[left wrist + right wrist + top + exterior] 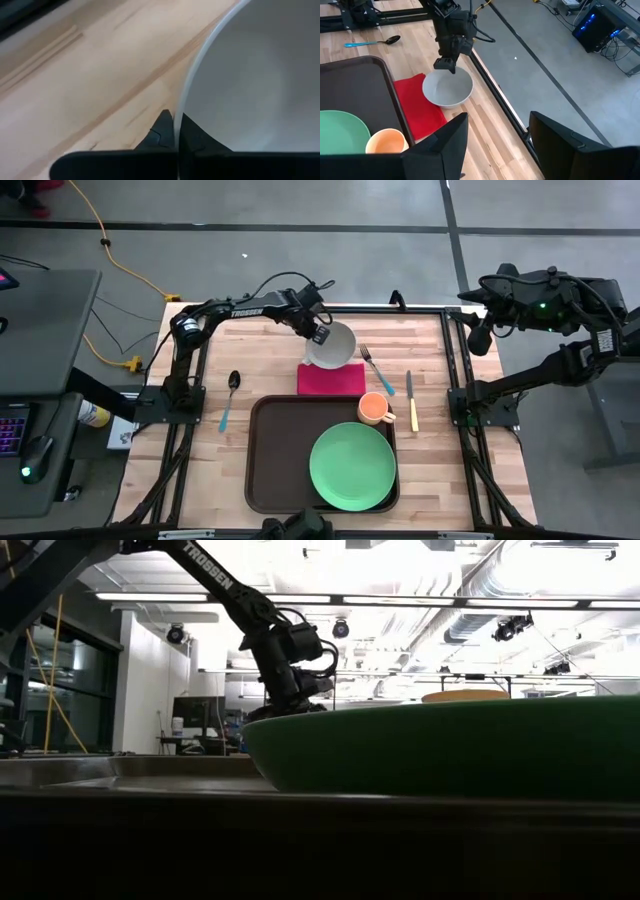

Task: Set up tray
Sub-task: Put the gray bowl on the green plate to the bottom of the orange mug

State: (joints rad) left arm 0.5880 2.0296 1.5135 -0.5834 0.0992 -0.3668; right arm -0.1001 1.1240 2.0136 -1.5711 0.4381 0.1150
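A white bowl (334,347) sits just beyond the tray (270,450), partly on the red napkin (330,380) and partly on the wooden table. My left gripper (176,120) is shut on its far-left rim, also visible in the right wrist view (445,65). The dark brown tray holds a green plate (352,465) and an orange cup (374,408) at its far right corner. My right gripper (497,135) hangs open high off the table's far right corner, holding nothing. In the low view the plate (450,745) hides the bowl. My left gripper pinches the bowl's thin rim (183,100), one finger inside the bowl and one outside. The fingers slant down onto it from the table's far left side. The bowl stands upright with its base down on the napkin's far edge and the table.
A fork (377,368) and a knife (411,400) lie on the wood right of the napkin and cup. A blue-handled spoon (230,395) lies left of the tray. Black frame rails run along the table's left, right and far edges.
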